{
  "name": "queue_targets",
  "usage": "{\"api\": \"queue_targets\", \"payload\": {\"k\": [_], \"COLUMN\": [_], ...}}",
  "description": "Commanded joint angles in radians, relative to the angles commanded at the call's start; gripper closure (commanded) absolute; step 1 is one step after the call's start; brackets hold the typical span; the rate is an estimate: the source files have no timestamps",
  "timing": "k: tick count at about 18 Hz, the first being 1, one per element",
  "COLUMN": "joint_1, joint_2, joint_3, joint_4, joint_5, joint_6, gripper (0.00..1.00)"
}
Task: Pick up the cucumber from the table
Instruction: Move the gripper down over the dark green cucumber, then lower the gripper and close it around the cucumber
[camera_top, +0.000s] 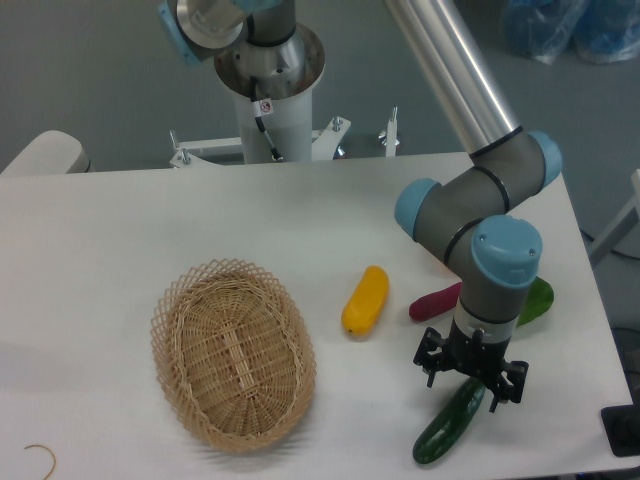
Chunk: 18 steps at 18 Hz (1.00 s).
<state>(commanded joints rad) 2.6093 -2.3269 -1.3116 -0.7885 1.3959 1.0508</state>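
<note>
The cucumber (441, 428), dark green and glossy, lies slantwise on the white table (150, 220) near the front right edge. My gripper (470, 378) hangs directly over its upper end, fingers spread to either side and open. The cucumber's top end is partly covered by the gripper body. Whether the fingers touch the cucumber cannot be made out.
A wicker basket (233, 354) sits at the front left. A yellow squash (365, 300) lies in the middle. A purple sweet potato (434, 302) and the leafy bok choy (536, 301) peek out from behind the arm. A thin hook-shaped wire (40, 458) lies at the front left corner.
</note>
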Motion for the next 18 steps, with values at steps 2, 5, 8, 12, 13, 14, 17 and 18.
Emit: {"api": "queue_targets", "payload": {"k": [2,5,8,12,13,14,17,18], "joint_1": [-0.005,-0.008,-0.008,-0.018,-0.018,-0.018,-0.020,-0.020], "joint_2": [-0.011,-0.023,-0.017,-0.025,-0.026,-0.028,-0.040,-0.039], "joint_3": [-0.006,-0.009,-0.021,-0.020,-0.017,-0.015,-0.009,-0.011], "joint_4": [0.000,0.005,0.005,0.005,0.005,0.005,0.005,0.006], "joint_5": [0.028,0.046,0.046,0.054,0.054,0.054,0.055,0.055], "joint_6": [0.003,0.003,0.003,0.003,0.003,0.003,0.003,0.003], "gripper": [0.00,0.00,0.00,0.00,0.00,0.00,0.04,0.08]}}
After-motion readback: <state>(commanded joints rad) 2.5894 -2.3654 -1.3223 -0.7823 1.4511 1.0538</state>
